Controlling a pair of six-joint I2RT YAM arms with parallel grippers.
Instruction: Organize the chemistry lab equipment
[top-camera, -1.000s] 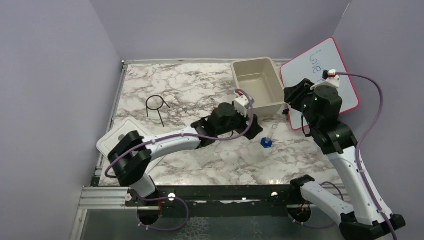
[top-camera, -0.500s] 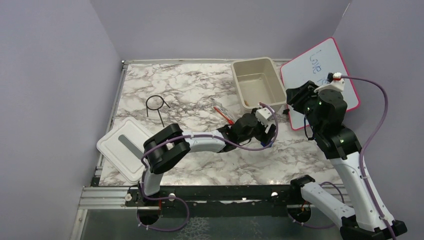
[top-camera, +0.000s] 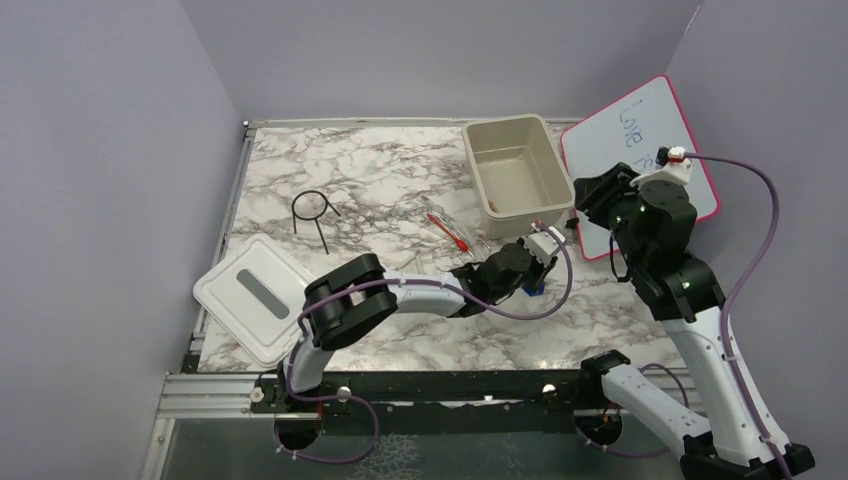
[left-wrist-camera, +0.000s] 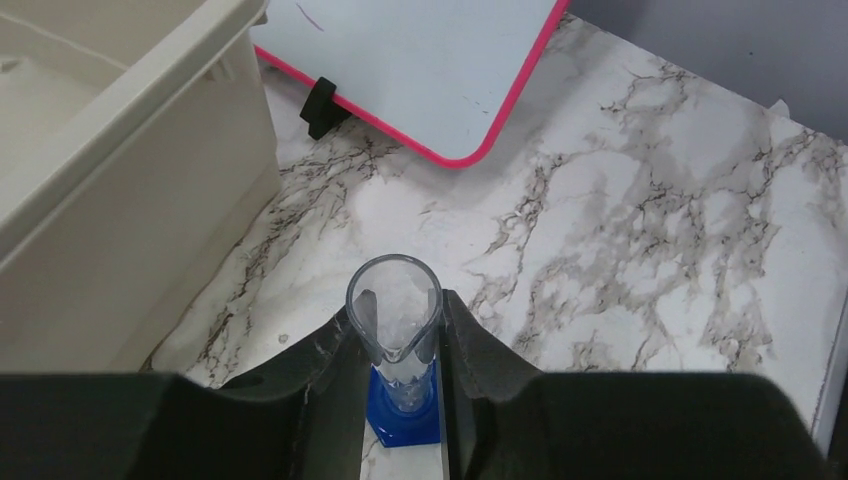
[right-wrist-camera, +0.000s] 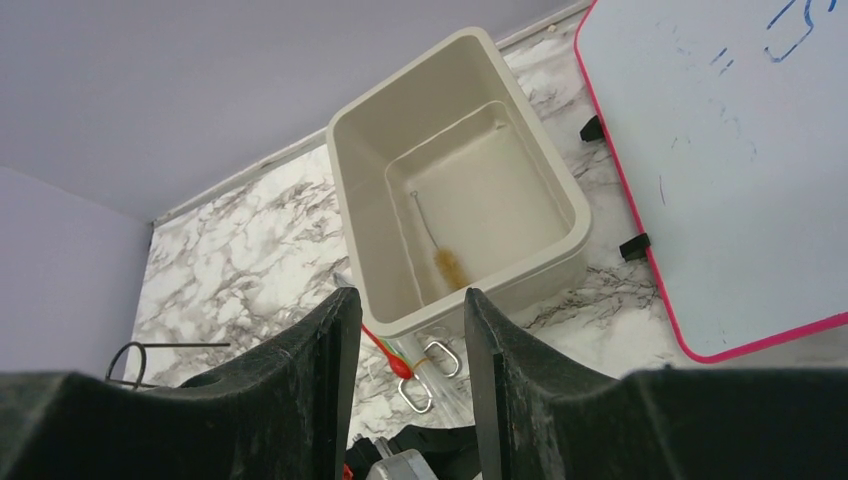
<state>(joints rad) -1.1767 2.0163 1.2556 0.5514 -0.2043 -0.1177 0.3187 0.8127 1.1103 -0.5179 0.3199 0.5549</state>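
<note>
Hovering right of the beige tub (left-wrist-camera: 130, 230), the right gripper (right-wrist-camera: 410, 300) spreads its fingers, empty. Just before the tub's near-right corner, the left gripper (left-wrist-camera: 400, 305) pinches the upright blue hexagonal-based cylinder (left-wrist-camera: 397, 345) between its fingers. Inside the tub lies the tan-bristled wire brush (right-wrist-camera: 447, 265).

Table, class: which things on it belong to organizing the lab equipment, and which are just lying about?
For the job: blue-based cylinder, red-tipped dropper, black wire ring, wire brush, wire clamp, beige tub (holds the brush).
Just lying about: white lid, pink-framed whiteboard.
</note>
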